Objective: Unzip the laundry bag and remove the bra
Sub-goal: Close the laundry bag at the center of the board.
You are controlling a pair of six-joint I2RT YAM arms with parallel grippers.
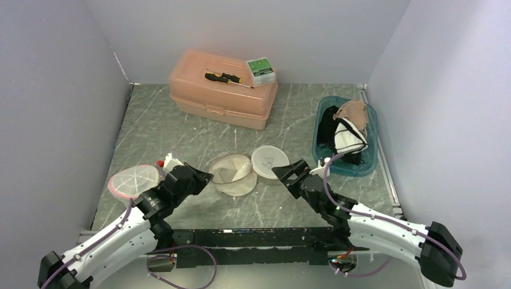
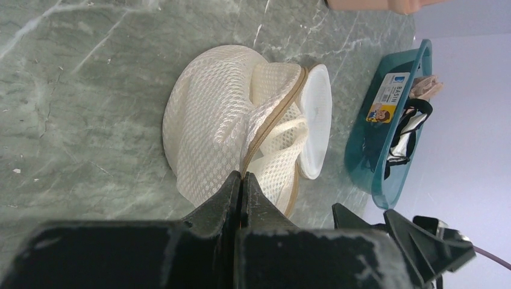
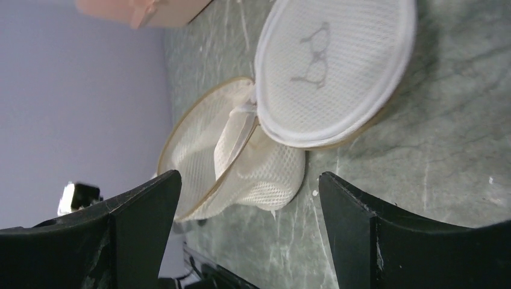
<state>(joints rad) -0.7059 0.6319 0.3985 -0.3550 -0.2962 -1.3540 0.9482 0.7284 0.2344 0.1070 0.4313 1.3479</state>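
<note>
Laundry bag (image 1: pixel 232 173) lies at the middle of the bench (image 1: pixel 181 129). It is a cream mesh dome with tan trim, and it is open. Its round white lid (image 1: pixel 269 161) is flipped over to the right and sits raised off the bench, touching the bag's rim. You can see loose mesh folded inside the opening, but whether a bra is in there cannot be told.

Your left gripper (image 1: pixel 202 176) sits at the bag's left edge with its jaws clenched together. In the left wrist view their tips meet right at the tan trim, and you cannot tell whether they pinch any of it. Your right gripper (image 1: pixel 288 171) hovers just beside the lid on its near side, jaws released wide with nothing between them.

A teal basin (image 1: pixel 346 135) holding garments stands to the right, well apart from the bag. A pink toolbox (image 1: pixel 223 90) sits at the back.
</note>
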